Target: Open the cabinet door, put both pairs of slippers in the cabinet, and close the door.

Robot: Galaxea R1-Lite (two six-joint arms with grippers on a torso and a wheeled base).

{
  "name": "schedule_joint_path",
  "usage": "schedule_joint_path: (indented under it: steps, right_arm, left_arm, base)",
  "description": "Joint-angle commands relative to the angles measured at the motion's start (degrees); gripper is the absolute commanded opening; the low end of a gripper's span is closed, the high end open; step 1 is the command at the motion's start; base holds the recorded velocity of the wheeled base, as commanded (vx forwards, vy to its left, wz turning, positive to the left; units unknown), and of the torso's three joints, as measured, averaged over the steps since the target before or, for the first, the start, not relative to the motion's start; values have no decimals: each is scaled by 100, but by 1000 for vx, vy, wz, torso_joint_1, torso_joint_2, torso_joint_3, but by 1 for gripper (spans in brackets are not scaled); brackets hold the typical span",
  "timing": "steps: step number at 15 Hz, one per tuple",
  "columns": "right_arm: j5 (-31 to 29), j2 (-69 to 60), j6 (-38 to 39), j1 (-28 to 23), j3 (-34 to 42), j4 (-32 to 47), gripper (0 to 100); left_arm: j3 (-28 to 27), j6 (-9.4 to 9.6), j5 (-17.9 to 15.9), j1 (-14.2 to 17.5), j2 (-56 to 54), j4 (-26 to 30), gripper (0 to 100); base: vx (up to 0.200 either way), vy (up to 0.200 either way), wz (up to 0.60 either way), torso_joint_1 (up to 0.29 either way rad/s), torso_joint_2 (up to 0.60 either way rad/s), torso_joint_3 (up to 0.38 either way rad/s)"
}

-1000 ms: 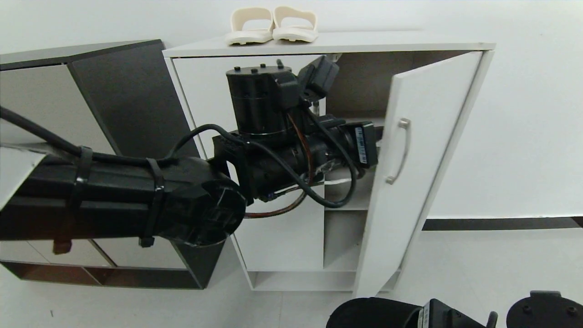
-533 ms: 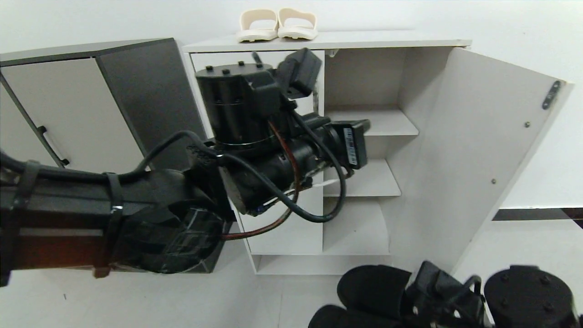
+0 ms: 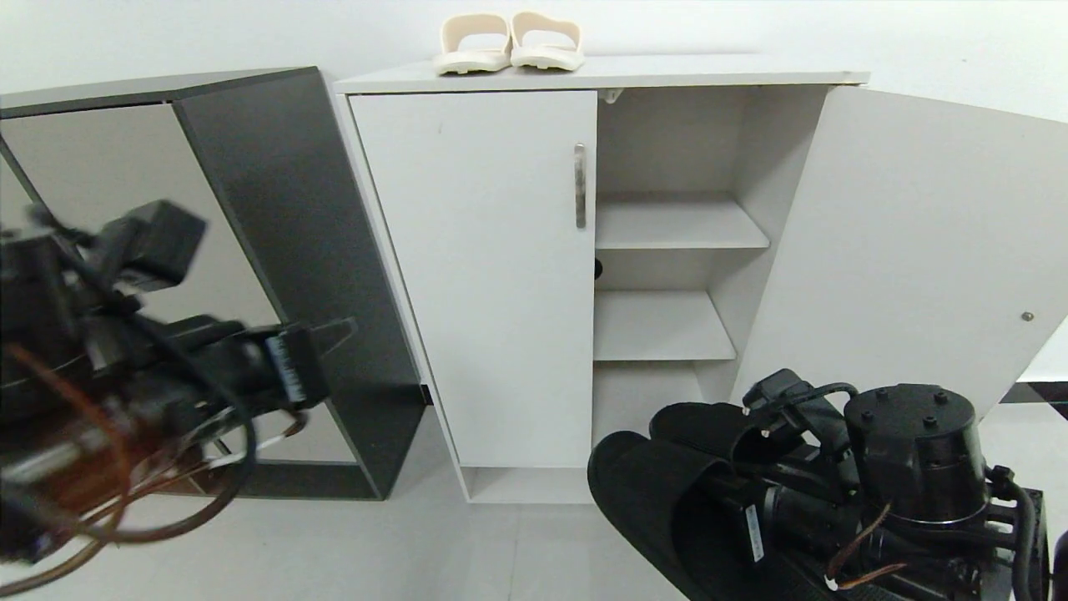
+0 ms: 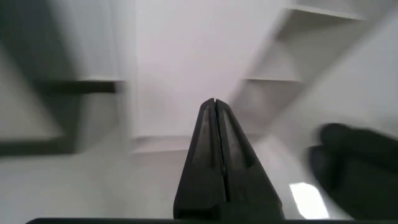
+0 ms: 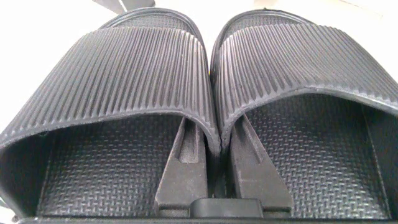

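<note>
The cabinet (image 3: 584, 77) is seen with its right door (image 3: 918, 250) swung wide and its left door (image 3: 492, 275) shut. White slippers (image 3: 509, 42) are set on its top. Black slippers (image 3: 667, 492) are held low before the open half, their inner sides pinched together by the right gripper (image 5: 214, 171). The left gripper (image 4: 214, 143) is closed on nothing.
</note>
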Motion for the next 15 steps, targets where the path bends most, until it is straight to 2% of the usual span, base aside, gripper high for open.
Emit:
schedule_joint_path:
  steps: [1, 2, 3, 4, 5, 6, 7, 8, 9, 10, 11, 12, 13, 14, 15]
  right_arm:
    - [-6, 16, -14, -24, 28, 0, 0]
    - [-15, -2, -23, -15, 20, -9, 0]
    - [-15, -10, -32, 2, 28, -9, 0]
    - [-77, -28, -32, 37, 37, 0, 0]
    - [-182, -19, -32, 64, 37, -9, 0]
    - [-200, -19, -32, 64, 37, 0, 0]
    - [-217, -19, -40, 116, 37, 0, 0]
    - [-217, -2, -32, 160, 46, -9, 0]
    - [-208, 34, -14, 160, 46, -9, 0]
    - [-208, 86, 4, 160, 46, -9, 0]
    - [-208, 121, 4, 160, 37, -35, 0]
    - [-217, 130, 4, 169, 55, -79, 0]
    - [-296, 113, -5, 231, 55, -229, 0]
    - [-340, 95, 4, 257, 46, -246, 0]
    - [-367, 78, 4, 301, 2, -264, 0]
  left_arm:
    - [1898, 190, 1248, 1101, -2835, 617, 0]
    - [2416, 603, 1977, 1321, -4075, 1144, 0]
    - [2671, 849, 2065, 1831, -4892, 1548, 0]
    - [2838, 945, 1924, 2156, -5630, 2093, 0]
    - [2900, 1086, 1670, 2270, -6351, 2717, 0]
    - [2900, 1121, 1626, 2270, -6457, 2805, 0]
    - [3128, 1253, 1063, 2446, -6694, 2954, 0]
    - [3383, 1200, -203, 2499, -6905, 2585, 0]
    - [3497, 1148, -853, 2499, -6905, 2330, 0]
    - [3532, 1156, -1275, 2499, -6905, 2243, 0]
    - [3532, 1315, -1495, 2499, -6905, 2251, 0]
    - [3532, 1394, -1512, 2499, -6905, 2251, 0]
    - [3532, 1815, -1037, 2499, -6905, 2471, 0]
    - [3532, 1789, -1037, 2499, -6905, 2489, 0]
    - [3550, 1666, -1037, 2499, -6905, 2480, 0]
  base:
    - [0, 0, 0, 0, 0, 0]
    - [0, 0, 0, 0, 0, 0]
    - [0, 0, 0, 0, 0, 0]
    - [0, 0, 0, 0, 0, 0]
    - [0, 0, 0, 0, 0, 0]
    - [0, 0, 0, 0, 0, 0]
    - [0, 0, 0, 0, 0, 0]
    - [0, 0, 0, 0, 0, 0]
    - [0, 0, 0, 0, 0, 0]
    - [0, 0, 0, 0, 0, 0]
    - [0, 0, 0, 0, 0, 0]
    - [0, 0, 0, 0, 0, 0]
    - [0, 0, 0, 0, 0, 0]
    - [0, 0, 0, 0, 0, 0]
    - [0, 0, 0, 0, 0, 0]
